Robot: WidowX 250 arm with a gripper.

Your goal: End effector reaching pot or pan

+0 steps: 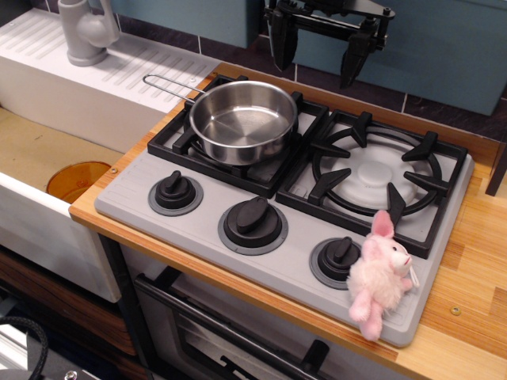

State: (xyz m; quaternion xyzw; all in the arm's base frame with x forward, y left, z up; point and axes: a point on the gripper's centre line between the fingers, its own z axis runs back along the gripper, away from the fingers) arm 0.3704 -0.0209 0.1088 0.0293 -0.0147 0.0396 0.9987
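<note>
A small shiny steel saucepan [242, 120] sits empty on the left burner grate of the toy stove, its thin wire handle [168, 82] pointing back left. My black gripper [315, 73] hangs in the air at the top of the view, above the back edge of the stove, behind and to the right of the pan. Its two fingers [280, 49] point down and stand wide apart with nothing between them. It does not touch the pan.
The grey stove [198, 229] has three black knobs [253, 221] and a bare right burner [374, 170]. A pink plush rabbit [379, 275] lies at the front right corner. A white sink [47, 158] with a grey faucet [84, 30] and an orange bowl in it stands left.
</note>
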